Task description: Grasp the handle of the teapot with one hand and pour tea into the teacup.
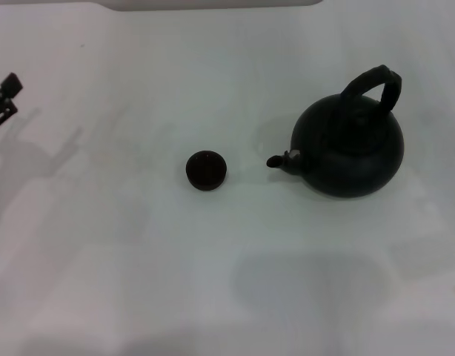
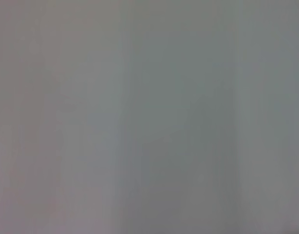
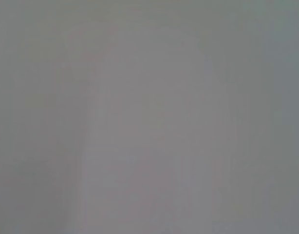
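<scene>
The teapot (image 1: 350,148) stands upright on the white table at the right of the head view, round and matte black. Its arched handle (image 1: 374,83) loops over the top, and its short spout (image 1: 281,160) points left toward the teacup (image 1: 206,170). The teacup is a tiny black bowl standing alone at the table's middle, about a hand's width from the spout. My left gripper (image 1: 10,96) sits at the far left edge, well away from both, open with nothing between its fingers. The right gripper is out of view. Both wrist views show only plain grey surface.
The white table (image 1: 138,259) spreads around both objects. A pale edge (image 1: 213,4) runs along the back. A soft shadow (image 1: 309,285) lies on the table in front of the teapot.
</scene>
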Tool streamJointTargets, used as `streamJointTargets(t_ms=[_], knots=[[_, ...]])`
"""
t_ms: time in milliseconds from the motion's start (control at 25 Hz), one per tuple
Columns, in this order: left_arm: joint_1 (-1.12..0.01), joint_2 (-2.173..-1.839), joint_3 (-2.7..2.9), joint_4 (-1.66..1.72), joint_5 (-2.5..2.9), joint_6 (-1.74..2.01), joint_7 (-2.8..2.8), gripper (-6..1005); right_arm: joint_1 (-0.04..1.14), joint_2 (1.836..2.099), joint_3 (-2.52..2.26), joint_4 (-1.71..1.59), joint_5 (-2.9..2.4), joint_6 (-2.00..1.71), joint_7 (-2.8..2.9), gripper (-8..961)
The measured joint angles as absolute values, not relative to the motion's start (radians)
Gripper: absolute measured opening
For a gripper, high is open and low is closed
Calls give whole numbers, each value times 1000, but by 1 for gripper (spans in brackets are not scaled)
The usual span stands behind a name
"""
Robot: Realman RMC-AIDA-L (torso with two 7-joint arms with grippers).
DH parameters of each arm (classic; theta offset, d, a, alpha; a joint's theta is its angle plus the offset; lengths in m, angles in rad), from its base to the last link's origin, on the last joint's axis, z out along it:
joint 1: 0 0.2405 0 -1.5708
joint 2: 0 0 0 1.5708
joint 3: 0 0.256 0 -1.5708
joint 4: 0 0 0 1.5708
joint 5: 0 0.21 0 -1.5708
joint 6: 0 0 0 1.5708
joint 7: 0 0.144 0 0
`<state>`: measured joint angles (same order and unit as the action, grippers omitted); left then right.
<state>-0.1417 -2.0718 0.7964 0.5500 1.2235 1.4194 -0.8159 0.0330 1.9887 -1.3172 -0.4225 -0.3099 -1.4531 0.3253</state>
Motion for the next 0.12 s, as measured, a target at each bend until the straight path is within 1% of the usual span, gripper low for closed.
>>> streamJointTargets(t_ms=[120], knots=[[-144,-2072,803,514,1227,1419,-820,861,56,1982,-1316,-402,-311,-1451,316,764]])
